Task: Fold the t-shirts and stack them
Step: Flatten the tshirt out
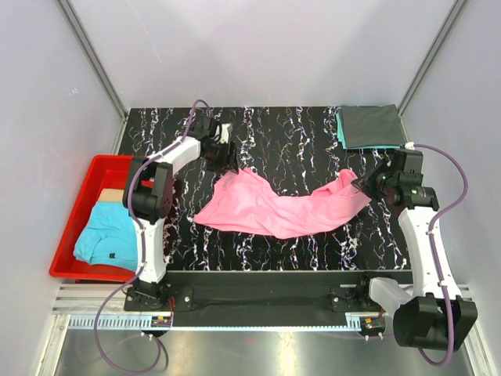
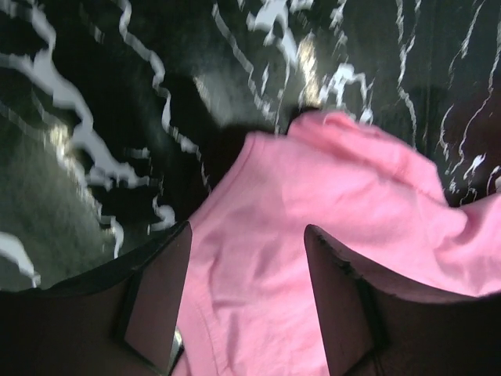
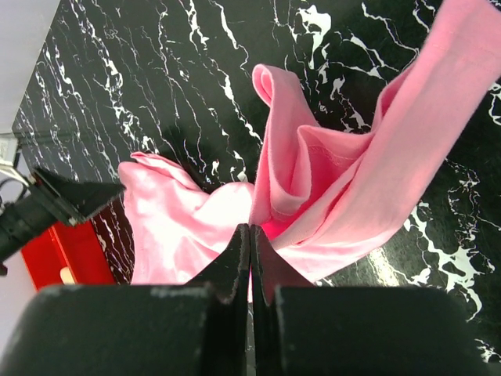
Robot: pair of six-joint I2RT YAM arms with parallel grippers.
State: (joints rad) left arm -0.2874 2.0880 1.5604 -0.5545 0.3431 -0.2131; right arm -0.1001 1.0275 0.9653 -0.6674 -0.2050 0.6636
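A bright pink t-shirt [image 1: 274, 207] lies crumpled and stretched across the middle of the black marble table. My right gripper [image 1: 362, 184] is shut on its right end, and the cloth [image 3: 329, 172] bunches up just beyond the closed tips [image 3: 250, 229]. My left gripper [image 1: 229, 160] hovers over the shirt's far left corner. Its jaws [image 2: 247, 235] are open and straddle the pink cloth [image 2: 344, 204] without pinching it. A folded dark grey t-shirt [image 1: 369, 125] rests on a teal one [image 1: 341, 129] at the back right corner. A light blue t-shirt [image 1: 106, 235] lies folded in the bin.
A red plastic bin [image 1: 78, 204] stands off the table's left edge, and it also shows in the right wrist view [image 3: 66, 254]. Grey walls close in the back and both sides. The left arm's wrist [image 3: 55, 204] shows at the left of the right wrist view.
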